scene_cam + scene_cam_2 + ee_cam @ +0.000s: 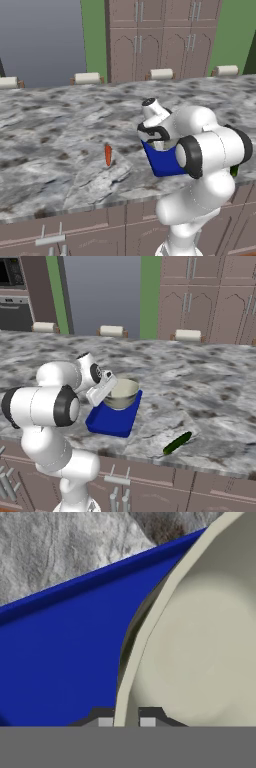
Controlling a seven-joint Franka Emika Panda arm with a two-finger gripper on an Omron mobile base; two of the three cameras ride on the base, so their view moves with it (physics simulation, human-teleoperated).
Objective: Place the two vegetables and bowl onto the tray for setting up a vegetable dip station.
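Bowl [200, 647] rim between jaws

Marbled grey counter [60, 120], brown cabinets [160, 35], black oven [12, 286].

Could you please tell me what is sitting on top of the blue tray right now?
The cream bowl stands on the blue tray, with the tool astride its rim. The bowl's pale inside looks empty. The arm hides part of the tray floor.

Bright blue tray [107, 426], cream bowl [121, 394], orange carrot [108, 155] – dark green vegetable [177, 443], grey-veined marble counter [200, 381]
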